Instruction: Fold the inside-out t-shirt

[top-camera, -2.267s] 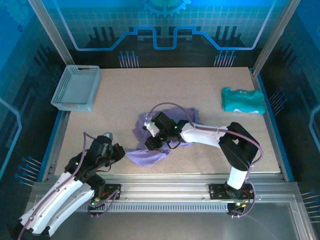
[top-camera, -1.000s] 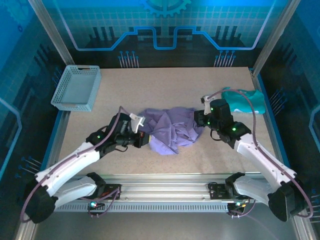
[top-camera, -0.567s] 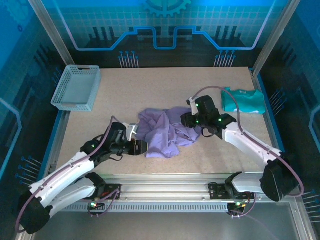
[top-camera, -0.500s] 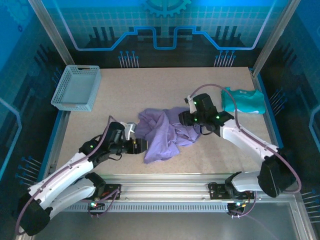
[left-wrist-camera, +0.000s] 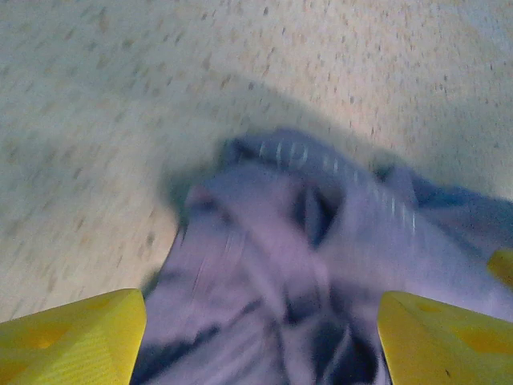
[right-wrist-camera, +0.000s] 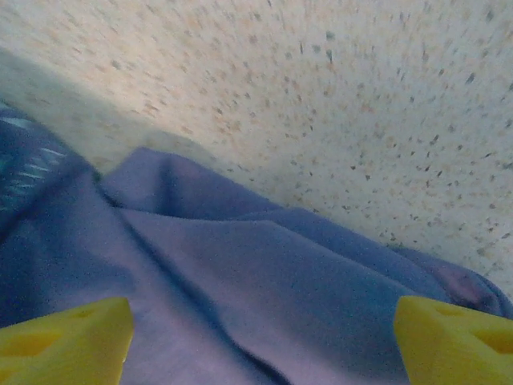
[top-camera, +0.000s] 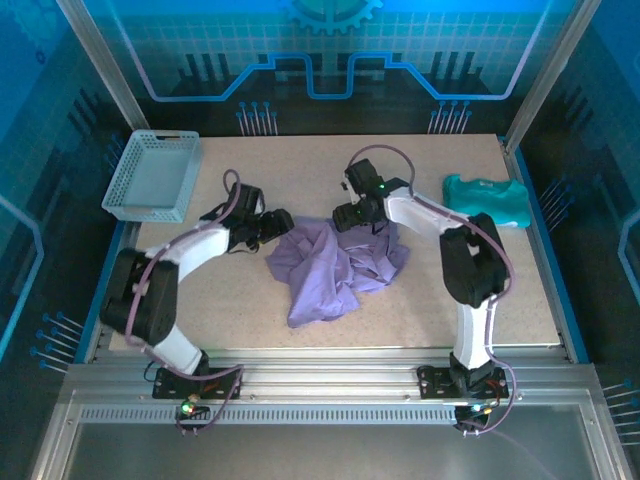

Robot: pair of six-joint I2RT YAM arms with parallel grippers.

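Note:
The inside-out t-shirt (top-camera: 335,265) lies crumpled in a lavender heap in the middle of the table. My left gripper (top-camera: 281,222) hovers at its far-left edge, fingers spread wide. In the left wrist view the yellow fingertips (left-wrist-camera: 74,335) stand far apart with blurred purple cloth (left-wrist-camera: 288,265) beneath my left gripper (left-wrist-camera: 260,353), nothing pinched. My right gripper (top-camera: 346,215) is at the shirt's far edge, also open. The right wrist view has smooth folds of the shirt (right-wrist-camera: 264,281) lying under my right gripper (right-wrist-camera: 260,345), between widely parted yellow fingertips (right-wrist-camera: 457,337).
A grey mesh basket (top-camera: 152,175) sits at the far-left corner. A smaller teal garment (top-camera: 487,200) lies at the far right, beside the right arm's forearm. Bare speckled tabletop (top-camera: 300,165) stretches behind the shirt and along the near edge (top-camera: 400,325).
Both grippers have opened and let go of the shirt. Both arms swung from the shirt's sides to its far edge. The shirt dropped into a heap.

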